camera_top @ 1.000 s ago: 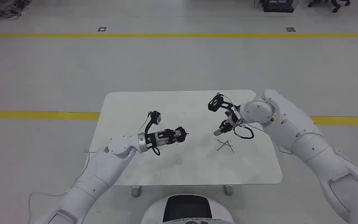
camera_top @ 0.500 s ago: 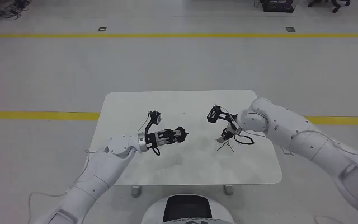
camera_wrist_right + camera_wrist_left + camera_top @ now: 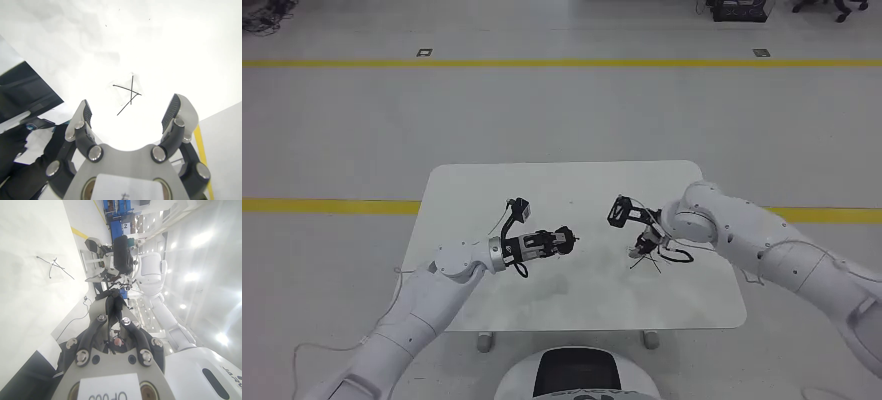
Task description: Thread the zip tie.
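Right pincer [image 3: 130,98], white label [image 3: 124,187] at its base, is spread wide; crossed zip ties [image 3: 131,90] lie on the table [image 3: 151,47] just beyond its tips. Left pincer [image 3: 113,296] is clenched.

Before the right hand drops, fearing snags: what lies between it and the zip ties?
Nothing: the right wrist view shows bare table between right hand and zip ties.
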{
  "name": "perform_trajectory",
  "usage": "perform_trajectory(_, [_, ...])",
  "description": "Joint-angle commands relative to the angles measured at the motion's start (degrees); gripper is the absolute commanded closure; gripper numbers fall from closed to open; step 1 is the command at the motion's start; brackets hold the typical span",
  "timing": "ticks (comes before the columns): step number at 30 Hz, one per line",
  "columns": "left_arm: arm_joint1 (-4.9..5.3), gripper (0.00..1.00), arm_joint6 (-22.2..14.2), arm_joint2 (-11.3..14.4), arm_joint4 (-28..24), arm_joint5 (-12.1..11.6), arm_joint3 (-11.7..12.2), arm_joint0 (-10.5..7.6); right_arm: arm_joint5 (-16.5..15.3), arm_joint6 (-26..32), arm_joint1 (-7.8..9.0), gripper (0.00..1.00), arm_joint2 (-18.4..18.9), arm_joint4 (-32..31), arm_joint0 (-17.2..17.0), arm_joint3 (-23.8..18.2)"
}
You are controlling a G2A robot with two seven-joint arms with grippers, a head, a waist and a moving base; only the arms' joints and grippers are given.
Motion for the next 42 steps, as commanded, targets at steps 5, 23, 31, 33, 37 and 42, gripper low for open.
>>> perform_trajectory(5, [0.0, 1.0, 0.0, 0.0, 0.0, 0.0, 0.0, 0.0, 0.0, -0.3, 0.03, 0.0, 0.0, -8.1, -2.2, -1.4])
perform_trajectory(23, [0.0, 1.0, 0.0, 0.0, 0.0, 0.0, 0.0, 0.0, 0.0, -5.1, -0.16, 0.0, 0.1, -14.7, -5.8, 1.0])
perform_trajectory(31, [0.0, 1.0, 0.0, 0.0, 0.0, 0.0, 0.0, 0.0, 0.0, -6.4, -0.84, 0.14, 0.0, -15.5, -7.3, 4.4])
perform_trajectory(33, [0.0, 1.0, 0.0, 0.0, 0.0, 0.0, 0.0, 0.0, 0.0, -6.8, -1.12, 0.3, 0.0, -15.7, -7.6, 4.8])
perform_trajectory(37, [0.0, 1.0, 0.0, 0.0, 0.0, 0.0, 0.0, 0.0, 0.0, -7.6, -1.74, 0.54, 0.0, -16.0, -8.2, 6.4])
perform_trajectory(42, [0.0, 1.0, 0.0, 0.0, 0.0, 0.0, 0.0, 0.0, 0.0, -8.8, -2.58, 0.62, 0.0, -16.2, -8.9, 8.1])
